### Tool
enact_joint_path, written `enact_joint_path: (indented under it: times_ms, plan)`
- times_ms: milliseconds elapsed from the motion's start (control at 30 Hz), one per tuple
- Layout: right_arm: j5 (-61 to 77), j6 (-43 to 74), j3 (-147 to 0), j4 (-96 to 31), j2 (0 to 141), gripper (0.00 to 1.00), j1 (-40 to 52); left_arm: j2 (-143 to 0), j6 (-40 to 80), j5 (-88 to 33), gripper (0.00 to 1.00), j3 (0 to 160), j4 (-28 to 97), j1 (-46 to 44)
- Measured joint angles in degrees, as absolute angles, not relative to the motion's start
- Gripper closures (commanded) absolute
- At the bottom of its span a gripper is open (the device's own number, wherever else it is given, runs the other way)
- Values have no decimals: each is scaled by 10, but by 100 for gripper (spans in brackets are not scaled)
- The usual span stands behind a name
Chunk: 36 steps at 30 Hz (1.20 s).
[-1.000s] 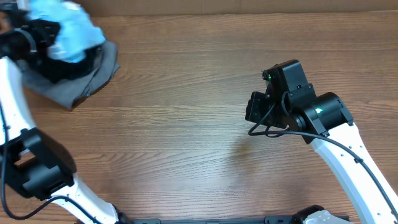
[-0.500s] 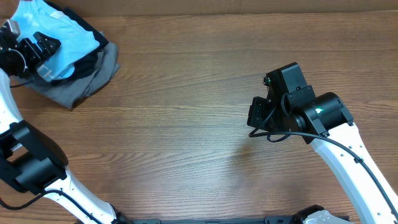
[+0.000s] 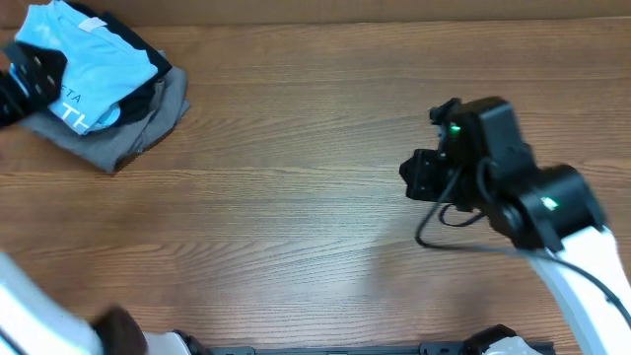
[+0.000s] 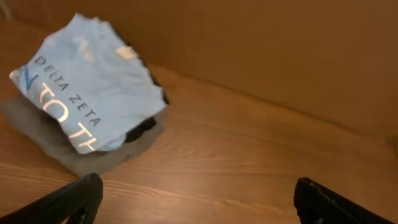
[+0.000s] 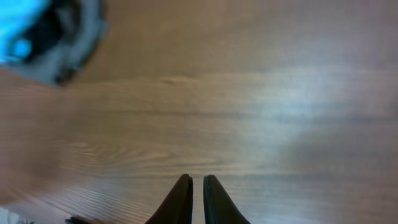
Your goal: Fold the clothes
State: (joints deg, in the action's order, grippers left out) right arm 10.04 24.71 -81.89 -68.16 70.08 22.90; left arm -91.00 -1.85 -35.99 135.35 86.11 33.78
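Hovering over bare wood on the right side of the desk (image 3: 296,207), my right fingers (image 5: 181,198) sit together with only a thin slit between them, and they grip nothing. From above, my right arm (image 3: 552,212) comes in from the near right corner. The wrist view on that side shows plain wood grain ahead, with a blurred patch of blue and grey at its far left corner.

My left fingers (image 4: 68,200) are spread wide, one at each lower corner of their own view, with open desk between them and nothing held. In that view they are nearer than the pile and apart from it. From above they are a dark blur at the left edge of the frame, just beside the pile, and I cannot tell there whether they brush it.

The shirt (image 3: 94,64) lies folded at the far left corner of the desk, on top of a stack. It is sky blue, with white and dark blue lettering facing up; "DELTA ZETA" can be read in the left wrist view. A small white tag (image 4: 127,53) shows at its far edge. Under the shirt a black garment (image 3: 150,94) sticks out on the right side. Under that a grey garment (image 3: 133,138) spreads wider, its near corner flat on the wood. Behind the stack a plain brown wall (image 4: 280,50) rises along the far edge of the desk.
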Motion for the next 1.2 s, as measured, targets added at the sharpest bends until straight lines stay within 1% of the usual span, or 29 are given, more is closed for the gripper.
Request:
enact_joint_path:
  times_ms: [33, 100, 233, 333, 367, 400, 600, 700, 967, 1200]
  plan:
    - [101, 241, -827, -682, 690, 82, 229, -885, -29, -361, 0, 1355, 874, 326]
    - [101, 229, -839, -683, 664, 70, 229, -842, -51, -362, 0, 1355, 898, 289]
    - [97, 206, -867, -693, 621, 58, 229, -775, -81, -323, 0, 1355, 941, 192]
    - [86, 195, -897, -696, 583, 43, 229, -731, -89, -272, 0, 1354, 965, 139]
    - [79, 191, -910, -696, 568, 33, 229, -715, -89, -257, 0, 1352, 965, 127]
    - [72, 192, -921, -696, 553, 0, 229, -697, -88, -244, 0, 1350, 965, 119]
    - [50, 180, -970, -696, 463, 0, 229, -620, -86, -202, 0, 1347, 967, 112]
    - [48, 180, -976, -700, 439, 0, 229, -601, -86, -194, 0, 1347, 967, 112]
    - [42, 180, -975, -747, 448, 0, 229, -598, -86, -186, 0, 1343, 967, 112]
    - [41, 179, -974, -822, 449, 0, 229, -598, -86, -186, 0, 1343, 967, 112]
